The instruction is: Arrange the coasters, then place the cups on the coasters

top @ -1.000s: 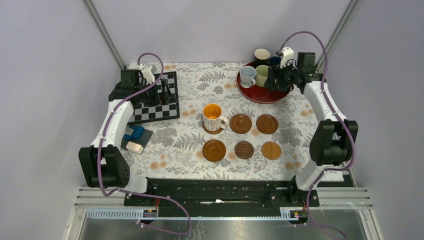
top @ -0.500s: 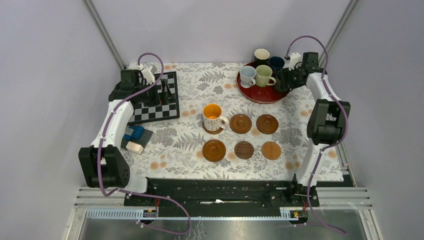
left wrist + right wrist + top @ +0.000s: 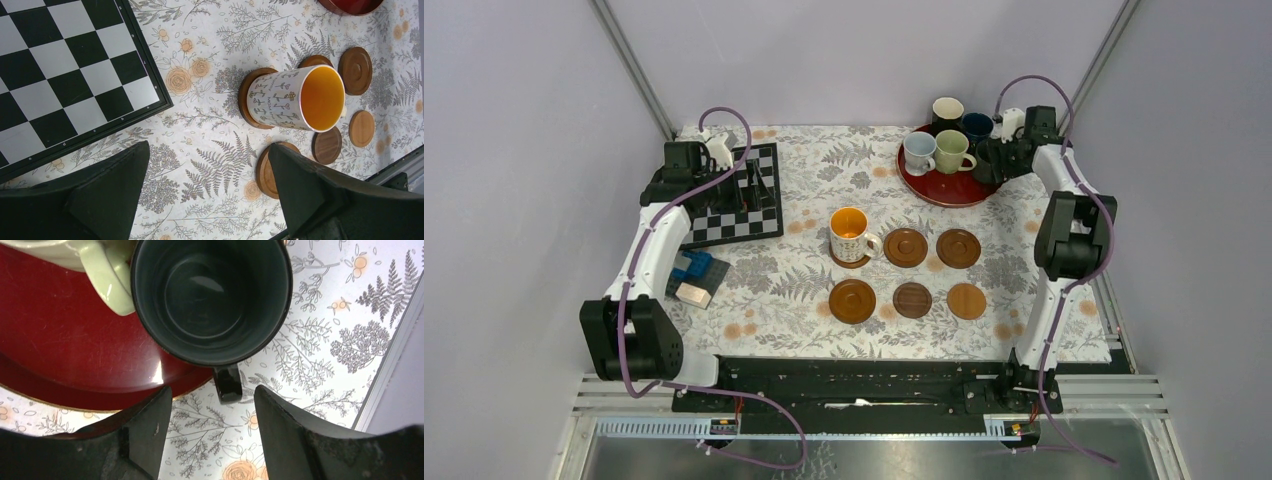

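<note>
Six wooden coasters lie in two rows mid-table, among them one (image 3: 905, 247) in the back row and one (image 3: 913, 299) in front. The orange-inside cup (image 3: 850, 234) stands on the back-left coaster (image 3: 246, 100). On the red tray (image 3: 944, 190) stand a pale blue-white cup (image 3: 918, 152), a pale green cup (image 3: 950, 150), a black cup (image 3: 946, 112) and a navy cup (image 3: 975, 125). My right gripper (image 3: 214, 395) is open at the tray's right edge. The dark grey-green cup (image 3: 212, 295) has its handle (image 3: 229, 385) just ahead of the gap, untouched. My left gripper (image 3: 209, 149) hangs open and empty.
A chessboard (image 3: 734, 205) lies at the back left under the left arm. Blue and wooden blocks (image 3: 696, 275) sit in front of it. The table's right edge and frame rail (image 3: 390, 365) run close beside the right gripper.
The right arm swung from over the tray to its right edge, behind the dark cup's handle, and its jaws narrowed. The left arm has not moved.
</note>
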Robot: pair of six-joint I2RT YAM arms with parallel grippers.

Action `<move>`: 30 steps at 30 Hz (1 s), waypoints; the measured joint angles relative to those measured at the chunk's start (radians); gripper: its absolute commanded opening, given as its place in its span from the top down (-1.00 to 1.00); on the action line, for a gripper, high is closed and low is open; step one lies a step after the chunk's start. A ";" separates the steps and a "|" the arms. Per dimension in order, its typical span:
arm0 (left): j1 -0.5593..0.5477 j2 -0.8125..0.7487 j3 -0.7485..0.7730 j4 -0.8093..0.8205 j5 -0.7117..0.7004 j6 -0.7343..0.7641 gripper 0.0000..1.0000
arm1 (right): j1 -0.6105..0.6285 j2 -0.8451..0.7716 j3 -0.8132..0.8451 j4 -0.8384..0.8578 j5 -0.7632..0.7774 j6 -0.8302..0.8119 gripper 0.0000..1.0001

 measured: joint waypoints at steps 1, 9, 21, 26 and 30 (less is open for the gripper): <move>0.000 0.000 0.000 0.000 0.000 0.001 -0.98 | 0.000 0.006 0.006 0.002 0.000 -0.003 -0.30; 0.000 0.000 -0.002 0.000 -0.002 0.008 -0.98 | -0.011 0.068 0.055 0.004 -0.059 -0.019 -0.05; 0.000 0.000 -0.002 0.000 -0.003 0.011 -0.98 | -0.013 0.093 0.085 -0.008 -0.120 -0.026 0.04; 0.000 0.000 -0.002 0.000 -0.006 0.011 -0.98 | -0.013 0.119 0.089 -0.011 -0.119 -0.026 0.16; 0.000 0.000 -0.002 0.000 -0.006 0.011 -0.98 | -0.013 0.127 0.089 -0.012 -0.114 -0.026 0.41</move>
